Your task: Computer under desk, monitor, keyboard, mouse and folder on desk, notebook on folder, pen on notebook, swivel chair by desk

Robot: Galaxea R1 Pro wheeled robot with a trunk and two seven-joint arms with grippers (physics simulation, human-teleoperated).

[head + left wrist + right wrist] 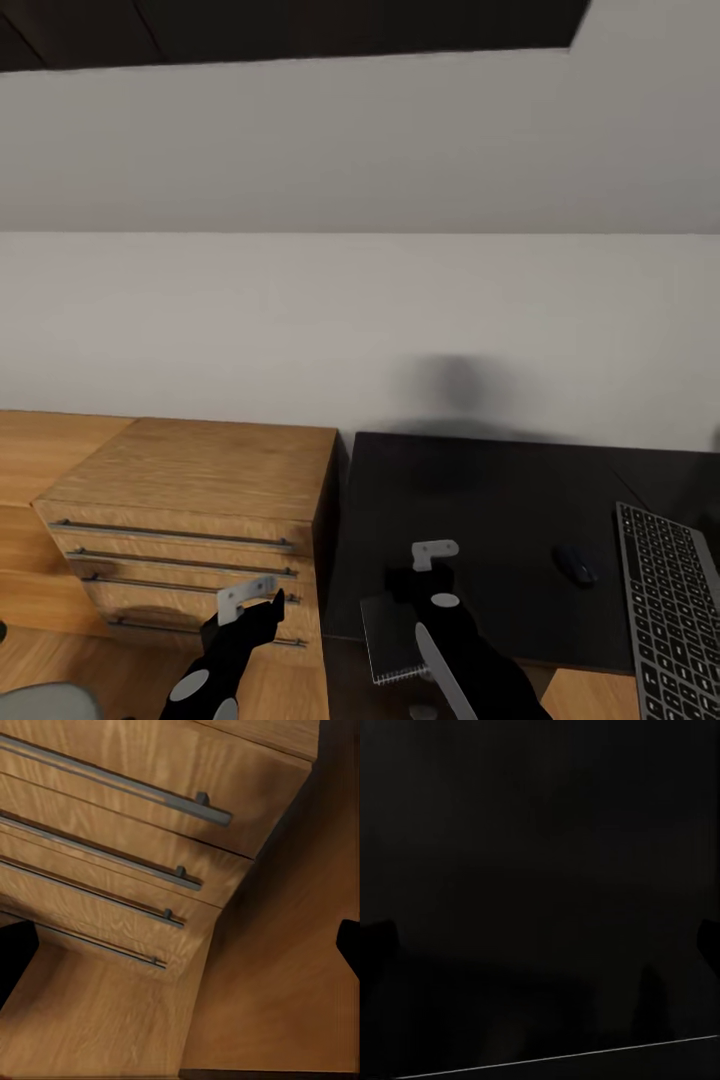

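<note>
Spanning the right half of the head view, the desk (470, 510) presented a bare black top against the white wall, which left open surface for the items not yet placed. The wooden chest (190, 500) stood against the desk's left edge; its bar-handled drawers appeared close in the left wrist view, so the left arm was judged to be parked clear of the work. The keyboard (670, 610) lay at the desk's right end, running toward the front edge. The mouse (576, 565) sat just left of the keyboard, apart from it, as the task requires.

The notebook (392, 635) hung at the desk's front edge, near the left corner, partly over the top, with its spiral edge facing the robot. The right claw (432, 575) appeared to be open near the notebook, presumably to carry it inward over the desk. No folder was seen on the top, so the stacking base was judged not yet in place. The left claw (255, 598) hovered before the chest drawers; its opening could not be determined.
</note>
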